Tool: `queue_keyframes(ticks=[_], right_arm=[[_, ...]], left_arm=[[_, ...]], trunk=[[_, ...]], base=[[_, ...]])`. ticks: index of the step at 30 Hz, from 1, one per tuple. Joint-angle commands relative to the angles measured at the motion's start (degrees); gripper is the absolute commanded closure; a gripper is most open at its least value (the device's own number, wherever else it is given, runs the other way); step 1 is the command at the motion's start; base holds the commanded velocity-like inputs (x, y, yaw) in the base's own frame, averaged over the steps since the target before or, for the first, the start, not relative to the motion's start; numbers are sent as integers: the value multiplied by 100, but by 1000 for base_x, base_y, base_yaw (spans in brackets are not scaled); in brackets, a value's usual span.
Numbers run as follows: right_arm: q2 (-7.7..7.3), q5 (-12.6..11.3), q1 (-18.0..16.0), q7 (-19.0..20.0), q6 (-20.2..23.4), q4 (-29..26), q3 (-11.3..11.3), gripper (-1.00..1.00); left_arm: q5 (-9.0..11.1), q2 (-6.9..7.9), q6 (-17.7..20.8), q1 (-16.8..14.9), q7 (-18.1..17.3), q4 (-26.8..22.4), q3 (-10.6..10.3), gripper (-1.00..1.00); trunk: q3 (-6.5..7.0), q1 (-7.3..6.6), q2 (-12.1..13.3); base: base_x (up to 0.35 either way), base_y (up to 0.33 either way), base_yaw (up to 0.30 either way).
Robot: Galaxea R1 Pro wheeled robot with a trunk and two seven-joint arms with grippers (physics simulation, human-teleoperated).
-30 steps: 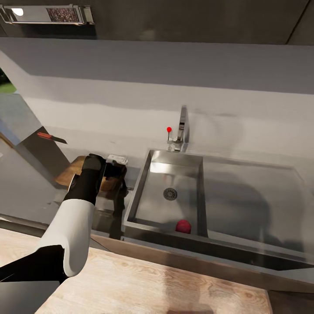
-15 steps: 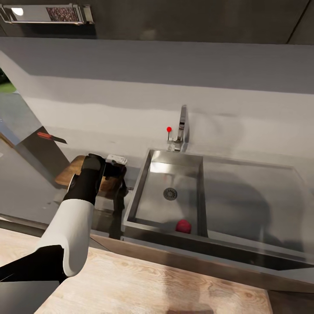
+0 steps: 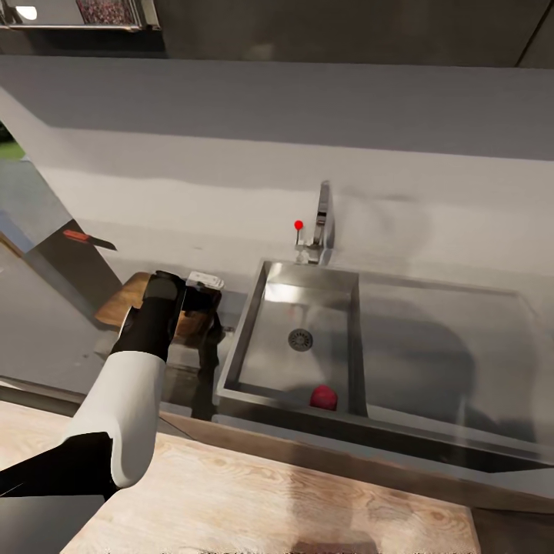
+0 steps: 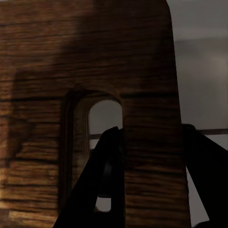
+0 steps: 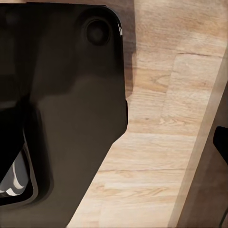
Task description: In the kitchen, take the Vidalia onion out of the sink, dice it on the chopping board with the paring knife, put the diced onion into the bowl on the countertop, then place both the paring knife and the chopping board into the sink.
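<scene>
Head camera looks down over the sink [image 3: 296, 338]; left wrist sits close, seemingly against the chopping board [image 4: 95, 61]

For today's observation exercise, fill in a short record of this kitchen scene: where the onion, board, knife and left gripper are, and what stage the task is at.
Onion: Vidalia onion in the sink, near its front wall
Board: chopping board on the countertop, left of the sink
Left gripper: left gripper, fingers astride the board's end by the slot hole
Knife: paring knife lies far left
Stage: onion not yet taken out
</scene>
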Motion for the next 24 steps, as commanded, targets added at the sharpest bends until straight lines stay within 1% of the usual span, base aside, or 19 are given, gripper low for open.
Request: queue_keyframes(ticks=[1, 10, 15, 24], right_arm=[[2, 14, -3, -20, -17, 4, -8, -100], [2, 14, -3, -20, -17, 3, -8, -100], [2, 14, -3, -20, -17, 4, -8, -100], [2, 14, -3, -20, -17, 3, -5, -100]], left_arm=[[7, -5, 50, -2, -71, -1, 28, 100], [7, -4, 50, -2, -70, -10, 32, 100], [7, -2, 50, -2, -70, -17, 32, 100], [7, -5, 50, -2, -70, -169, 31, 100]], trunk=[[-16, 4, -7], [-72, 4, -7], [-78, 4, -7], [-79, 4, -7]], base=[[0, 0, 0], [0, 0, 0], [0, 0, 0], [0, 0, 0]])
